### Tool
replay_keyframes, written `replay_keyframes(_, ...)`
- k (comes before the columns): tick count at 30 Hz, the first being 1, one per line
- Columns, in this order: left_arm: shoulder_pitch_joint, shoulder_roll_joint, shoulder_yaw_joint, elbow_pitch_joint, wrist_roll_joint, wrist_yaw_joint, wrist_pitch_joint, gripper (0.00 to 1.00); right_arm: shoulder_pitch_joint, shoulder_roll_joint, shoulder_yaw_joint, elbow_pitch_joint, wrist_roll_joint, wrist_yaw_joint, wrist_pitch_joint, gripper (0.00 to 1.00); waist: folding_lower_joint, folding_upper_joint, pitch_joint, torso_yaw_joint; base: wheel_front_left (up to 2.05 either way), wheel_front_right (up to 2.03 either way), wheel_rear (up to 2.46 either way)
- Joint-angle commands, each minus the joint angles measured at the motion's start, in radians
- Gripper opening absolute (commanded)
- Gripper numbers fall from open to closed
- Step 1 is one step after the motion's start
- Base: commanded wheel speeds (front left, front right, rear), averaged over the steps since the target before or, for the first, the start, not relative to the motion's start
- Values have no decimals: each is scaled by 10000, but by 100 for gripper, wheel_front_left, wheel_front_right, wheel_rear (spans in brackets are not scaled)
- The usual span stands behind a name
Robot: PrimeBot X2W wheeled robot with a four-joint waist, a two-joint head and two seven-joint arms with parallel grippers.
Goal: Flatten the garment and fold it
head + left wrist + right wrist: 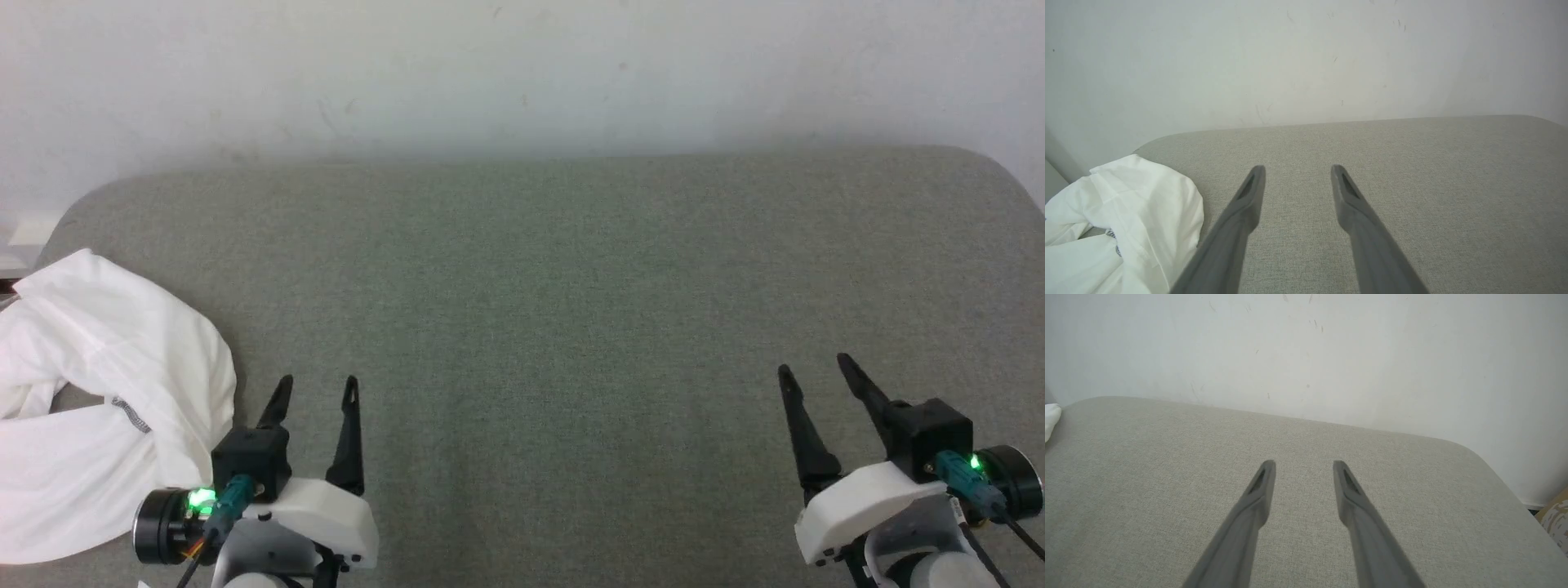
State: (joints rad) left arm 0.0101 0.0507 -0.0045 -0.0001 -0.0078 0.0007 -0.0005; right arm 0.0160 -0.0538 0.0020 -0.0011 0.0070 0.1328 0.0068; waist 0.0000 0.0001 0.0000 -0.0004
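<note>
- Head view, lower left: left claw (pixel 318 382) spread, empty, beside the crumpled white garment (pixel 122 351).
- Lower right: right claw (pixel 813 364) spread, empty, over the grey tabletop (pixel 555 286).

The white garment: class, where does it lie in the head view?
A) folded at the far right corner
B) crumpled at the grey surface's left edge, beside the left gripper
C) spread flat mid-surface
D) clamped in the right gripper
B: the white garment lies bunched beside the left gripper.
</note>
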Motion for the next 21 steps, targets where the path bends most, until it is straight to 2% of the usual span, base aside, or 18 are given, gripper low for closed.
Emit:
replay_keyframes(1,-41,0,-43,35,-99,-34,-88,100,23,1,-17,2,92,-1,-92,100,0,-1,0,-1,0,0,0)
replay_keyframes(21,-167,-1,-90,-2,-714,-122,-508,100,102,7,-152,-163,671,-4,-524,100,0,-1,15,321,0,0,0)
